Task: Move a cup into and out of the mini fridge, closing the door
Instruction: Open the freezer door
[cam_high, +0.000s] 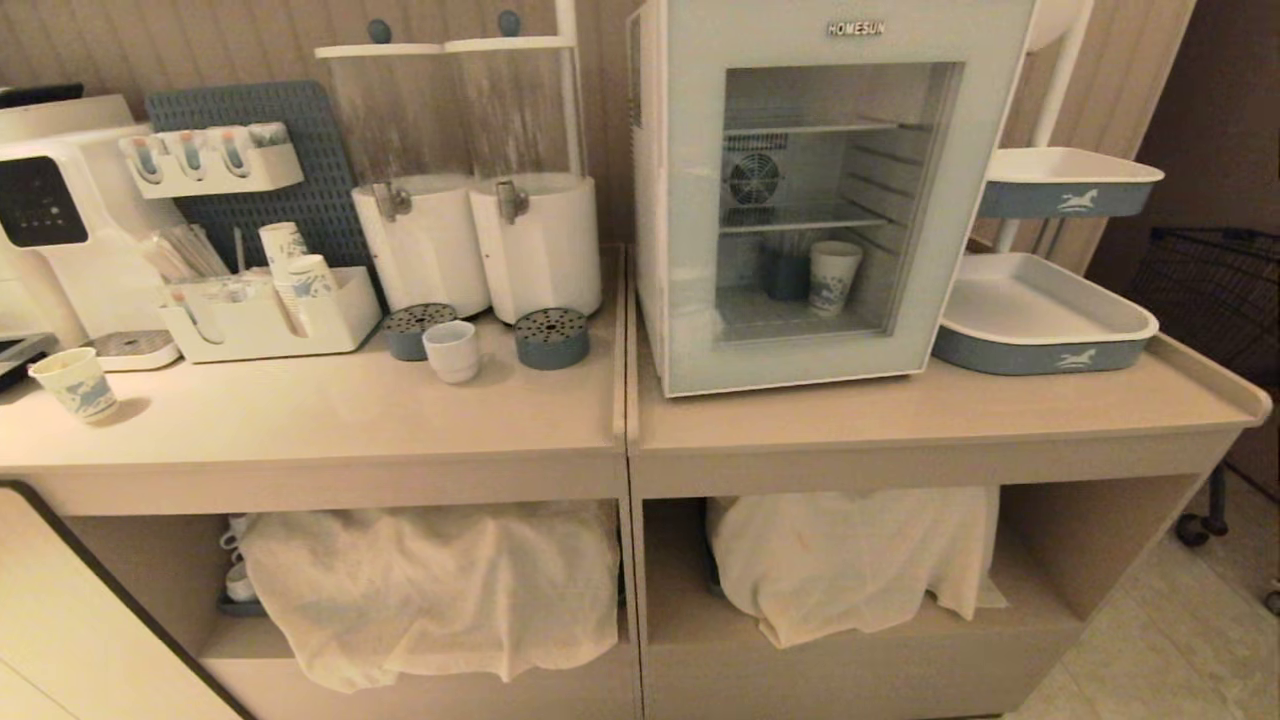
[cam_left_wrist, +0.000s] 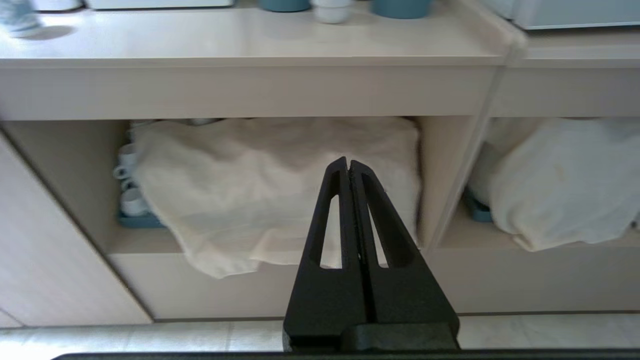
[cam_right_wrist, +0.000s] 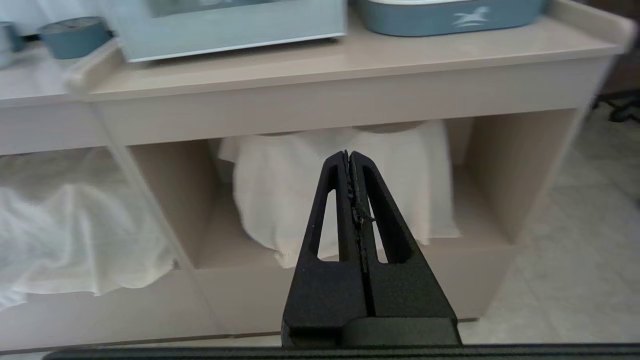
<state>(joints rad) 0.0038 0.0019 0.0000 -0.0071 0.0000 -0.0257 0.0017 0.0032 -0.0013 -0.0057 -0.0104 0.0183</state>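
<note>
The small white cup (cam_high: 451, 350) stands on the left counter in front of the drink dispensers; its base (cam_left_wrist: 331, 11) shows at the edge of the left wrist view. The white HOMESUN mini fridge (cam_high: 800, 30) sits on the right counter with its glass door (cam_high: 690, 200) closed. Behind the glass a blue-print paper cup and a dark cup stand on the lower shelf. Neither arm shows in the head view. My left gripper (cam_left_wrist: 348, 162) is shut and empty, low in front of the left cabinet. My right gripper (cam_right_wrist: 348, 155) is shut and empty before the right cabinet.
Two white dispensers (cam_high: 480, 240) with blue drip cups (cam_high: 551, 337) stand behind the cup. A paper cup (cam_high: 75, 383) and an organiser (cam_high: 270, 315) are at the left. Blue-and-white trays (cam_high: 1040, 325) sit right of the fridge. White cloths (cam_high: 430, 590) cover the lower shelves.
</note>
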